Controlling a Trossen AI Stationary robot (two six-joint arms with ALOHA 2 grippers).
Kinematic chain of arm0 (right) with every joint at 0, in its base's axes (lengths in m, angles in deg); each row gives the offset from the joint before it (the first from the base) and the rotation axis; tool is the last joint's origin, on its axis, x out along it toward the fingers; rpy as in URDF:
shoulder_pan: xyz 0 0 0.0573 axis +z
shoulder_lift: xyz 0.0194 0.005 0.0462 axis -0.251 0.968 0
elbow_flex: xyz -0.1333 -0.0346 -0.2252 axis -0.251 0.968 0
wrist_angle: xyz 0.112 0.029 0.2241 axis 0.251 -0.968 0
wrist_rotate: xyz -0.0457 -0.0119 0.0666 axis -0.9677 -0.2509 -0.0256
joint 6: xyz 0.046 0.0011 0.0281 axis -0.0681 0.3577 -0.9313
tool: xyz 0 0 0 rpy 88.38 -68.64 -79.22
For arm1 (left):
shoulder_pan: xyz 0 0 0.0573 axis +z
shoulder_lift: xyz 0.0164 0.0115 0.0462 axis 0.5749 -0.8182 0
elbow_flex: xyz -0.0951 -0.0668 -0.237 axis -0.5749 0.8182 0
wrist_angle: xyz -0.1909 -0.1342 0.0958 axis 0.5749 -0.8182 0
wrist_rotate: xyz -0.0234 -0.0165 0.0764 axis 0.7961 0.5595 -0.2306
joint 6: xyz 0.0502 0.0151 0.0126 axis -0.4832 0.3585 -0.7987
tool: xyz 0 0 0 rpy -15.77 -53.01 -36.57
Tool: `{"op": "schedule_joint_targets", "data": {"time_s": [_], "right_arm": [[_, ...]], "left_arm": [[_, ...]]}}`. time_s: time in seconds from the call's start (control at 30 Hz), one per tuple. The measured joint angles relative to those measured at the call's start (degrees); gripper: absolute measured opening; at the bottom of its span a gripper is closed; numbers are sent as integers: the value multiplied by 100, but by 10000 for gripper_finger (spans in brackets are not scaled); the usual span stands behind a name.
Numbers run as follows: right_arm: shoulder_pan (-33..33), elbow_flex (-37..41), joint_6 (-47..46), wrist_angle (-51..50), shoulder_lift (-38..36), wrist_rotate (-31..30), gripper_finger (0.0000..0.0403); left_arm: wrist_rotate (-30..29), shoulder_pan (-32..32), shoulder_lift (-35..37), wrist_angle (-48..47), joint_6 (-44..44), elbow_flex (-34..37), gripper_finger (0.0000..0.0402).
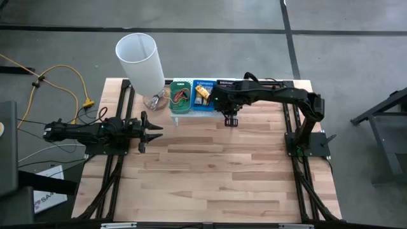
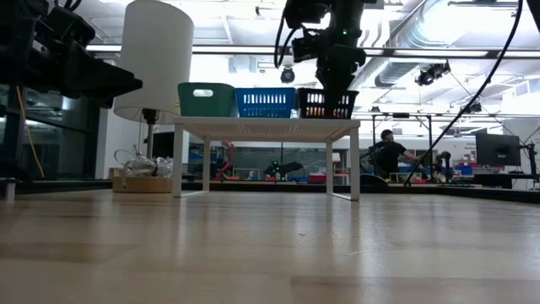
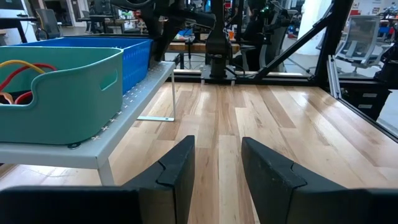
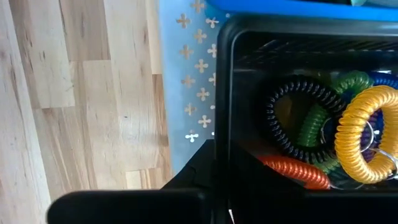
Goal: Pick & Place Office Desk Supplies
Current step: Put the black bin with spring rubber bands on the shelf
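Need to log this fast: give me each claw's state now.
Left claw: open, empty, raised over the table.
Right claw: nearly closed, at the black tray.

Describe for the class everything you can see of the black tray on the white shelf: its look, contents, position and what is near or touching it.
The black tray is a small, dark, plastic-looking bin with slatted walls, standing upright on the white perforated shelf at the row's end, beside the blue tray. Inside lie coiled rings: yellow, green, dark blue and orange. The right gripper hangs over its front edge; contact cannot be told.
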Motion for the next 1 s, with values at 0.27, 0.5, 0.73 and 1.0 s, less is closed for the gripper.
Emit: {"op": "schedule_joint_targets", "data": {"time_s": [0.27, 0.5, 0.73, 1.0], "right_arm": [[-9, 0, 2, 7, -2, -1, 34], [-7, 0, 2, 15, -4, 111, 37], [-7, 0, 2, 17, -4, 110, 37], [-7, 0, 2, 15, -4, 111, 37]], "left_arm": [[0, 0, 0, 0, 0, 0, 126], [-1, 0, 0, 0, 0, 0, 126], [-1, 0, 0, 0, 0, 0, 126], [0, 0, 0, 0, 0, 0, 126]]}}
